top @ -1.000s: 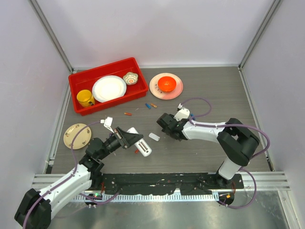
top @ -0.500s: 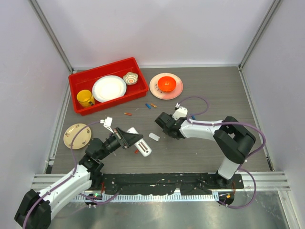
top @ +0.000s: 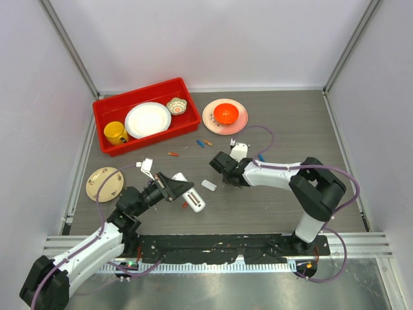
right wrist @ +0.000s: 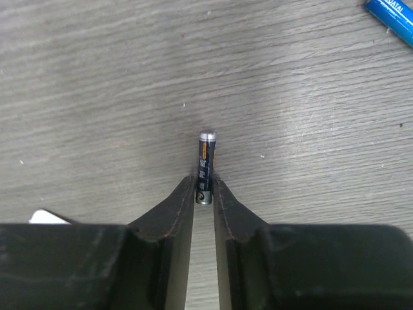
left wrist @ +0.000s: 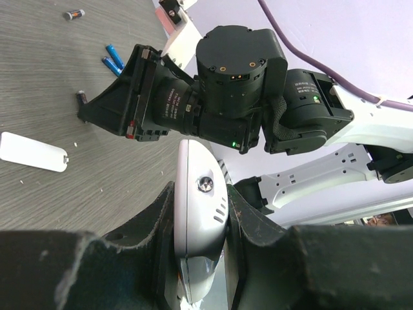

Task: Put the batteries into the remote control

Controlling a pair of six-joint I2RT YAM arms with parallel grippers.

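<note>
**Inspector:** Report the left gripper (left wrist: 200, 191).

**Assistant:** Its jaws are clenched on the remote control (left wrist: 197, 226). The white body is wedged edge-on between both fingers, with one rounded end projecting beyond the tips. In the top view the remote control is raised off the counter (right wrist: 97, 77) and tilted towards the middle of the work area.

**Inspector:** And the right gripper (right wrist: 204, 186)?

**Assistant:** It is lowered to the counter surface. A dark battery (right wrist: 206, 154) with an orange stripe lies flat there, in line with the gap between the jaws. Its near end sits just inside the fingertips, and its silver cap points away from the gripper.

**Inspector:** Is it gripped?

**Assistant:** I cannot tell. The jaws are drawn narrow, one tip on each side of that near end. Whether the tips are pressing on it or just clear of it is not visible.

**Inspector:** Other batteries?

**Assistant:** A blue battery (right wrist: 391, 14) lies well apart, at the far right of the right wrist view.

**Inspector:** Anything else nearby?

**Assistant:** A small loose white cover (left wrist: 32, 152) lies flat on the counter between the two grippers, touching neither.
</note>
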